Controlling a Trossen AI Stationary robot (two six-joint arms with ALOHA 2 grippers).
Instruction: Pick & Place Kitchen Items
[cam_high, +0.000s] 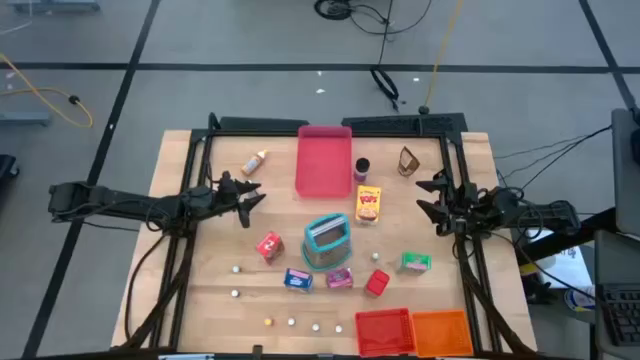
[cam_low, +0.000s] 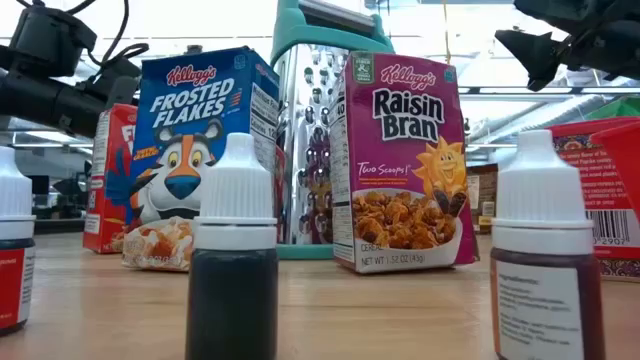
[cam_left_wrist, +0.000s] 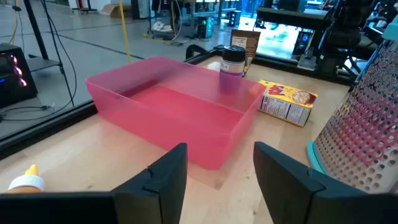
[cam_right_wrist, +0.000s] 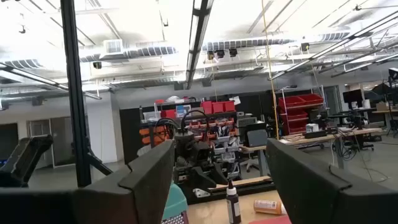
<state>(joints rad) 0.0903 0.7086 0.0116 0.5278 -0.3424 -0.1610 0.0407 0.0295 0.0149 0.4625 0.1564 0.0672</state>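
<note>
While our left gripper (cam_high: 250, 197) hovers with its fingers parted and empty above the table's left side, we judge the step in hand to be choosing and approaching a first item, so we should descend straight over it and close only once both fingers flank it. The orange-capped bottle (cam_high: 257, 161) lies near that gripper, just beside the pink tray (cam_high: 323, 160), while the yellow box (cam_high: 369, 203) and dark jar (cam_high: 362, 166) sit beyond the tray. Our right gripper (cam_high: 432, 197) waits at the right edge, fingers spread and holding nothing.
</note>
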